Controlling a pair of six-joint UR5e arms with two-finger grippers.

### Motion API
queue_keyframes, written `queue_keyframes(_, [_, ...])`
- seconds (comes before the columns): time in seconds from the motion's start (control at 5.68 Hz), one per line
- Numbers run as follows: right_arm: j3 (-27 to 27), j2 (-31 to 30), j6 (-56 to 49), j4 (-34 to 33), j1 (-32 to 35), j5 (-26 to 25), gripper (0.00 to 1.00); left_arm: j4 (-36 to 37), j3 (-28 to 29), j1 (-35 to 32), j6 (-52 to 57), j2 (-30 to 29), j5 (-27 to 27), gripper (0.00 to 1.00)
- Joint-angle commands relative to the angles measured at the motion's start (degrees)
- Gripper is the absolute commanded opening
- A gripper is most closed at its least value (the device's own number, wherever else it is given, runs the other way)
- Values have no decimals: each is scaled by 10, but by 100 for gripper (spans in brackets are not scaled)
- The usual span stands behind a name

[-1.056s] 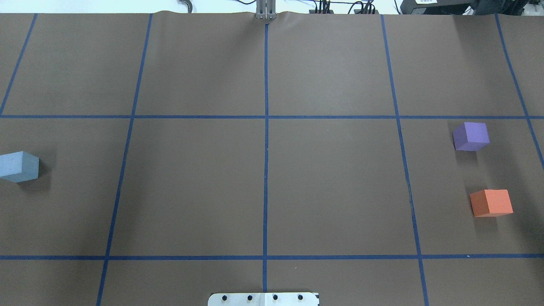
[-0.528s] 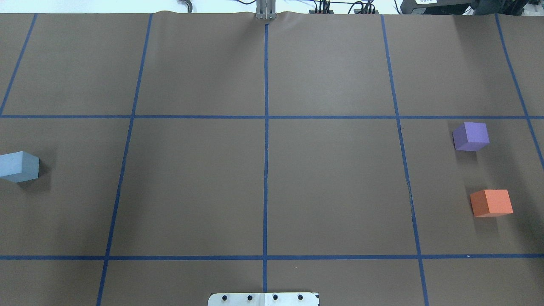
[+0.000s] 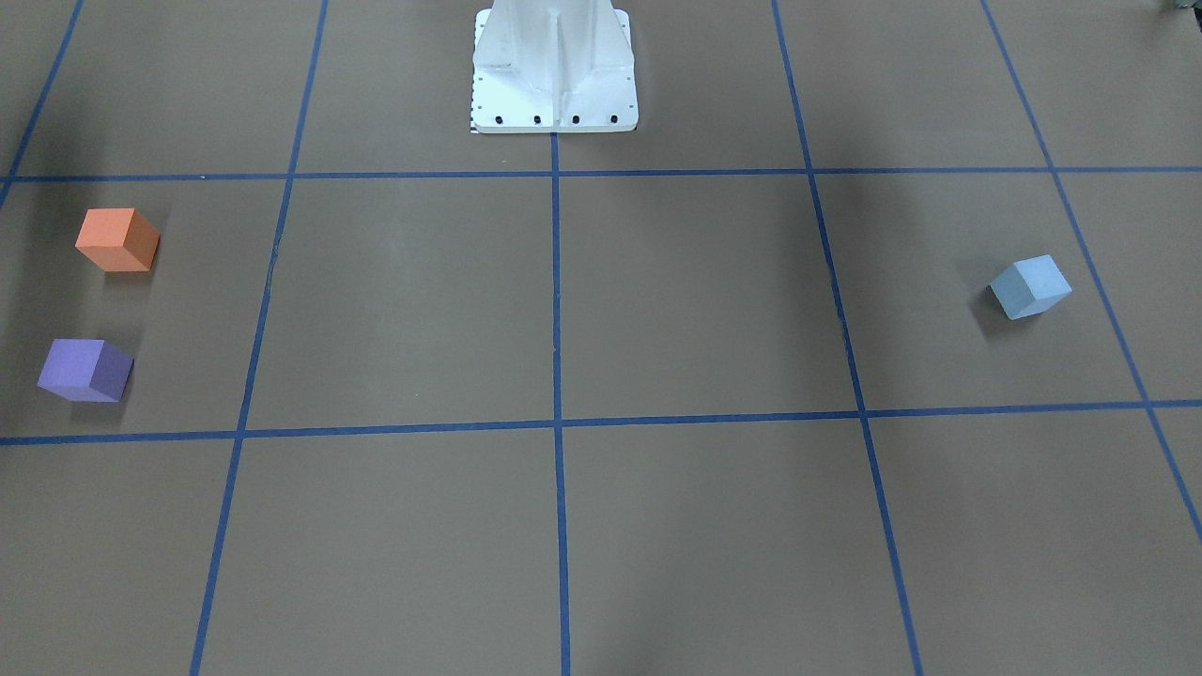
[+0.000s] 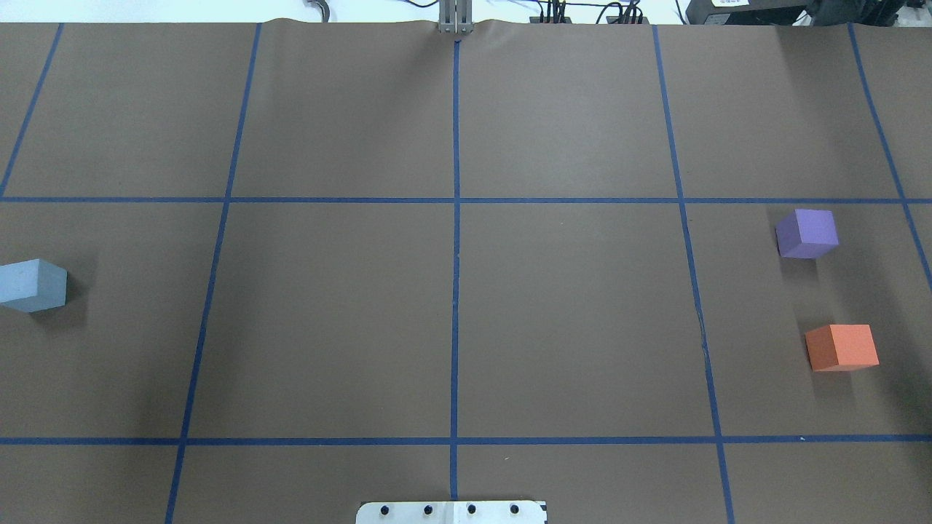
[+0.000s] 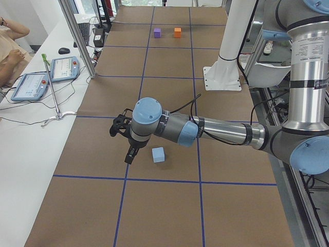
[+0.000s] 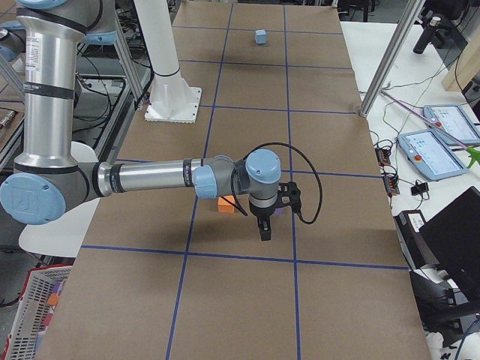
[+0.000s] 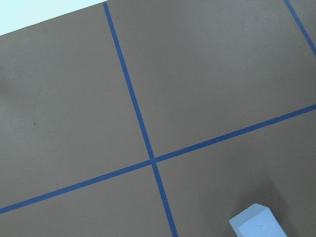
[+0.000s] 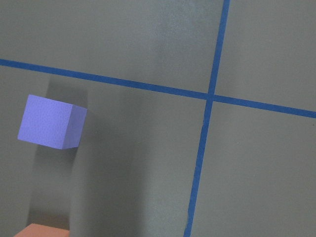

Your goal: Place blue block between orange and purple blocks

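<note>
Blue block [image 3: 1030, 286]: pale sky-blue cube, matte, sharp-edged.

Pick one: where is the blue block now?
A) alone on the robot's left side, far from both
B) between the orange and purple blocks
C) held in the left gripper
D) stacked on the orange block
A: the blue block lies at the overhead view's left edge, while the purple block and orange block lie far off at the right.
</note>
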Motion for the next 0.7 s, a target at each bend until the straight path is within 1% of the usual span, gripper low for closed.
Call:
queue_keyframes(0.0, [0, -10, 0, 17, 0, -1, 100, -60, 26, 50, -147, 28, 0, 100])
queue_keyframes(0.18, [0, -15, 2, 29, 0, -1, 100, -145, 29, 98, -282, 58, 2, 100])
queue_keyframes(0.35, [-1, -17, 1, 31, 0, -1, 100, -255, 32, 161, -409, 89, 34, 100])
queue_keyframes(0.53, [-2, -17, 1, 32, 0, -1, 100, -334, 32, 257, -527, 107, 119, 100])
